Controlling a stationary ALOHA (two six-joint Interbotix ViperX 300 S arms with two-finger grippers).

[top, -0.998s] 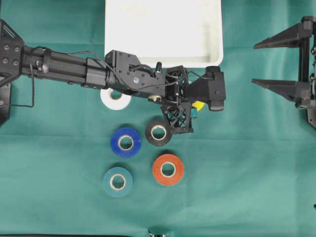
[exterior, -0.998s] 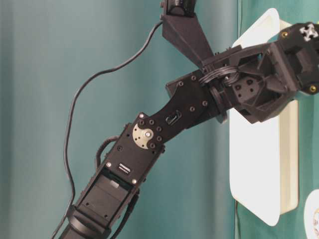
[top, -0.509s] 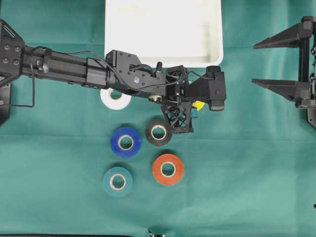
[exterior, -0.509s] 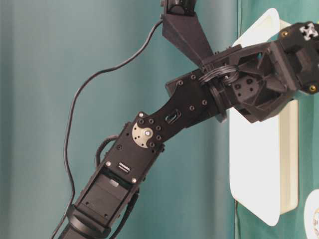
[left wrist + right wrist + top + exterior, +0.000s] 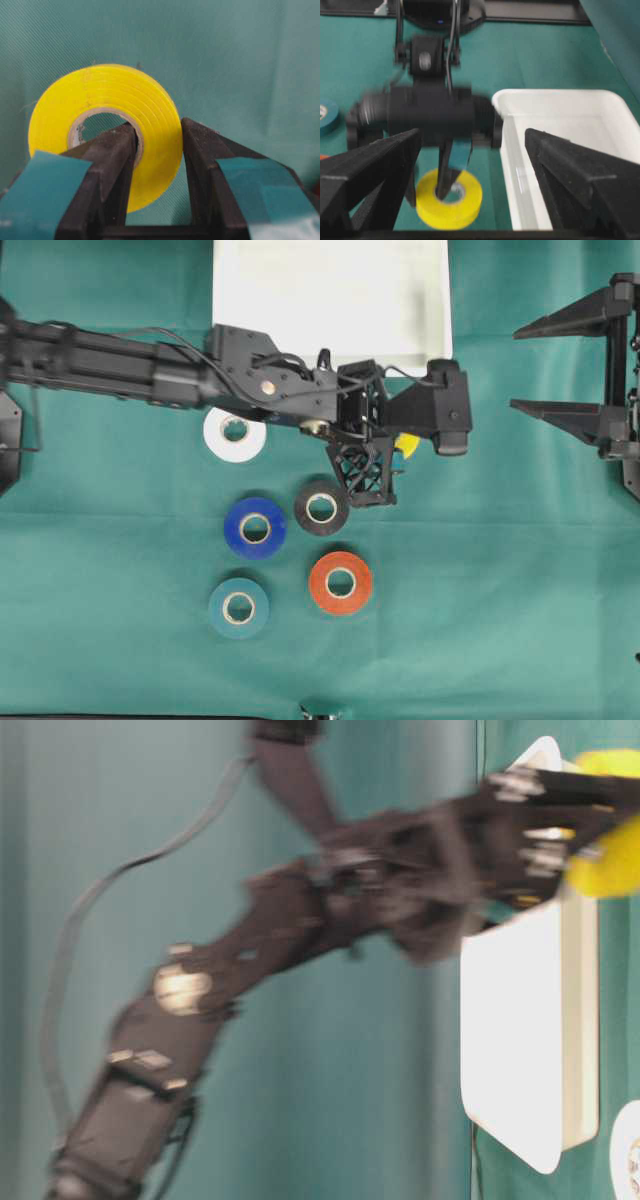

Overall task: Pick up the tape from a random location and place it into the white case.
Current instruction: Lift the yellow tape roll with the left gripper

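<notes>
The left gripper (image 5: 157, 165) is clamped on the yellow tape (image 5: 107, 127): in the left wrist view one finger (image 5: 112, 165) sits inside the roll's core and the other presses its outer face, pinching the wall of the roll between them, with green cloth (image 5: 240, 60) behind. From overhead the left arm reaches in from 9 o'clock across the cloth (image 5: 500, 620), and only a sliver of the yellow tape (image 5: 406, 445) shows under the gripper (image 5: 385, 465), just off the case's (image 5: 330, 300) 6 o'clock rim, near its 5 o'clock corner. The right wrist view shows the yellow tape (image 5: 450, 197) hanging from the left gripper (image 5: 445, 185) just beside the case (image 5: 570, 150), at the case's 9 o'clock in that view, outside the rim. The table-level view is blurred; the yellow tape (image 5: 610, 825) appears at the 2 o'clock edge, next to the top of the case (image 5: 530, 1040). The right gripper (image 5: 560, 365) sits at 3 o'clock of the overhead view with its jaws wide apart and nothing between them, well apart from the case. Five more rolls lie on the cloth at 6 to 7 o'clock of the case: white tape (image 5: 235, 433) partly under the left arm, black tape (image 5: 321, 507) just beside the gripper, blue tape (image 5: 255, 528), orange tape (image 5: 340, 583) and teal tape (image 5: 238, 608).
</notes>
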